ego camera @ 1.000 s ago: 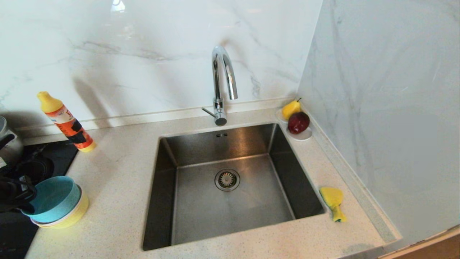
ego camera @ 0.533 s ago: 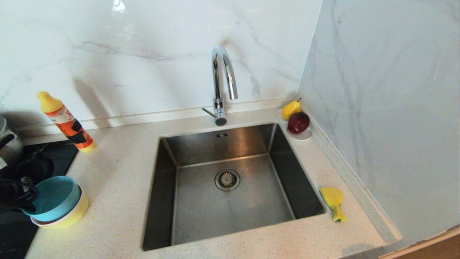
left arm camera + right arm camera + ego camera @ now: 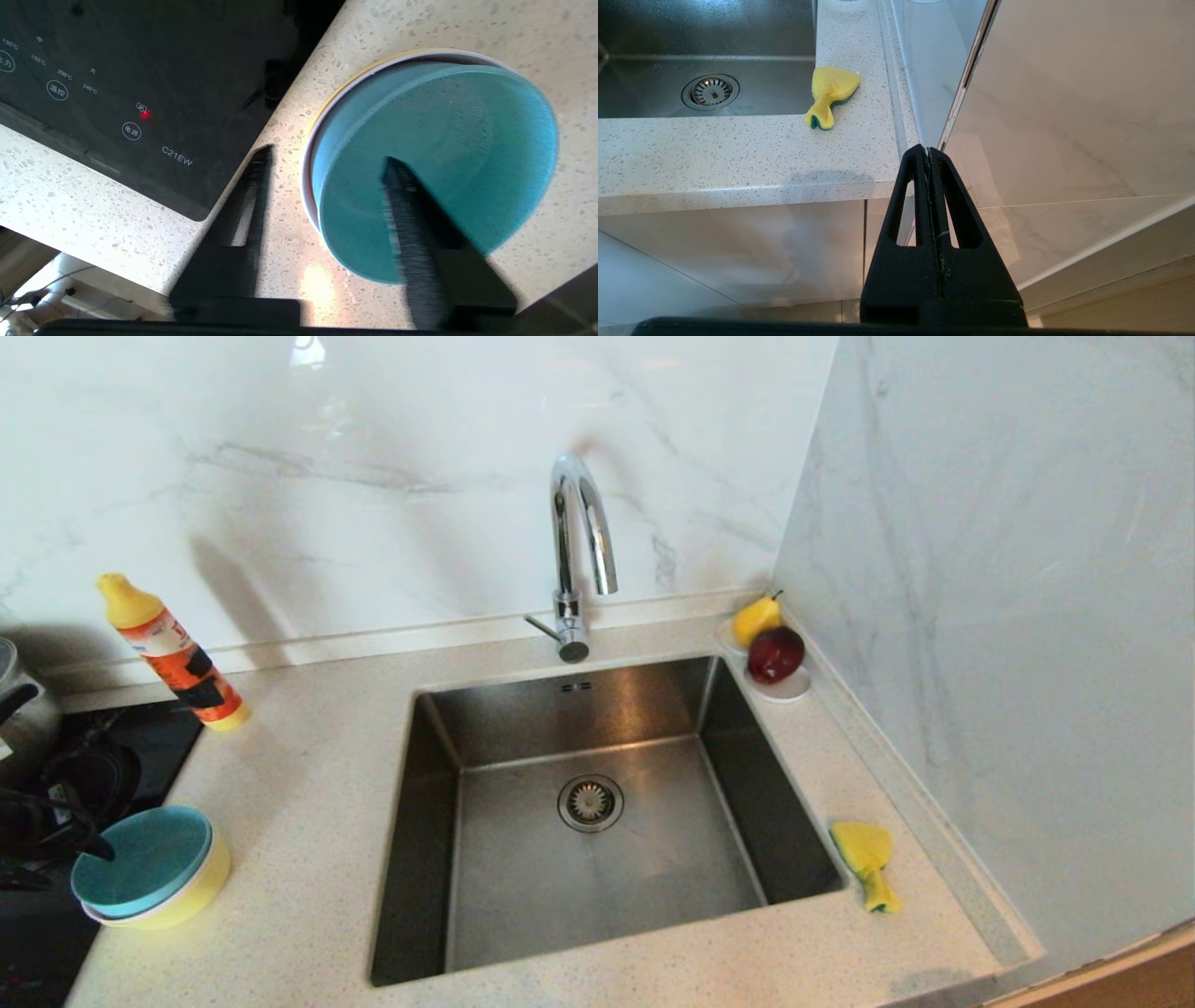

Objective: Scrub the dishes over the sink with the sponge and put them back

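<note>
The light blue bowl (image 3: 142, 861) (image 3: 434, 163) lies level, nested in the yellow bowl (image 3: 187, 896) on the counter left of the sink (image 3: 523, 887). A pale rim (image 3: 307, 186) of another bowl shows between them. My left gripper (image 3: 79, 859) (image 3: 327, 158) is open at the stack's left side. One finger hangs over the blue bowl's inside, the other over bare counter, neither pressing the rim. The yellow and green sponge (image 3: 866, 859) (image 3: 831, 93) lies on the counter right of the sink. My right gripper (image 3: 927, 150) is shut and empty, low in front of the counter's right end.
An orange detergent bottle (image 3: 173, 653) leans at the back left. A black hob (image 3: 117, 70) and a kettle (image 3: 23, 709) sit left of the bowls. A saucer (image 3: 789, 689) with a pear and a red apple stands in the back right corner, beside the chrome tap (image 3: 579, 541).
The blue bowl, held tilted by my left gripper before, has dropped level into the stack. The left gripper has opened and let it go. The right arm has not moved.
</note>
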`<state>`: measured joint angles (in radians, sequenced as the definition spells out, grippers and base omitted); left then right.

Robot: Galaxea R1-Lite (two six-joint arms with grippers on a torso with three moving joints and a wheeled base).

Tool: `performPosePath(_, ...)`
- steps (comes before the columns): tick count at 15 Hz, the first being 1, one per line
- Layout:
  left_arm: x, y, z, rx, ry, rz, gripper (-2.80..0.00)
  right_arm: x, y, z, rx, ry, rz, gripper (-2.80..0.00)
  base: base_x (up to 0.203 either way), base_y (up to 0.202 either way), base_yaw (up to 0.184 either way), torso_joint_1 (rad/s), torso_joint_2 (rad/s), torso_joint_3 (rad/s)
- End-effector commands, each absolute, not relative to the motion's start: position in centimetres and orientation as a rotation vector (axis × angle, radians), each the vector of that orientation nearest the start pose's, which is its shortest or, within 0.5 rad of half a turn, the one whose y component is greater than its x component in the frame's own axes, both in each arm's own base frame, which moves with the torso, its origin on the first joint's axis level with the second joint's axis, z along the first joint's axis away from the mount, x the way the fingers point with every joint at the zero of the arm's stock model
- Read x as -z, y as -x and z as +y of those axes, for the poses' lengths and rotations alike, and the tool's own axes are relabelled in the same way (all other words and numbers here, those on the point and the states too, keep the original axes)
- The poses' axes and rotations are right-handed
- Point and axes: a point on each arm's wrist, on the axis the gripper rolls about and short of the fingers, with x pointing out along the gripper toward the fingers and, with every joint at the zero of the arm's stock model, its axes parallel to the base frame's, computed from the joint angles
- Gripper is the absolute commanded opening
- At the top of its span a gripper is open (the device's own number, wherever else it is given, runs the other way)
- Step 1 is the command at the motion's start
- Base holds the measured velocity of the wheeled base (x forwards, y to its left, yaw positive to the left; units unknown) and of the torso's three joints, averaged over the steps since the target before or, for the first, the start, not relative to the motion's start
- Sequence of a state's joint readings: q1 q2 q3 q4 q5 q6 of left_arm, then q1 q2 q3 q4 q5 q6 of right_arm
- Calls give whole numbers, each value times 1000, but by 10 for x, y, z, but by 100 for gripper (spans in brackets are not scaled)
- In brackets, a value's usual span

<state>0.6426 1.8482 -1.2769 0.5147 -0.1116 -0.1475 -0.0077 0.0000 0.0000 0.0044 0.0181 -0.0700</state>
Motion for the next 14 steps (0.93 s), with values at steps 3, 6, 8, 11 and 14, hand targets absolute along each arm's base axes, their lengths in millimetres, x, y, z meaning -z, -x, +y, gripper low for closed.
performPosePath(3,-213,-252,183,-479,518,817,0,-75,23,1,-11,70,6,-280,0,0,0,0,0,0)
performPosePath(6,-242,-265,177,-435,454,722,0,-75,23,1,-11,70,6,-280,0,0,0,0,0,0)
performPosePath(8,-252,-282,170,-380,387,688,-280,-75,23,1,-11,70,6,-280,0,0,0,0,0,0)
performPosePath(11,-267,-306,150,-277,272,625,-280,-75,23,1,-11,70,6,-280,0,0,0,0,0,0)
performPosePath(14,-278,-333,119,-148,128,530,-280,-75,23,1,-11,70,6,-280,0,0,0,0,0,0)
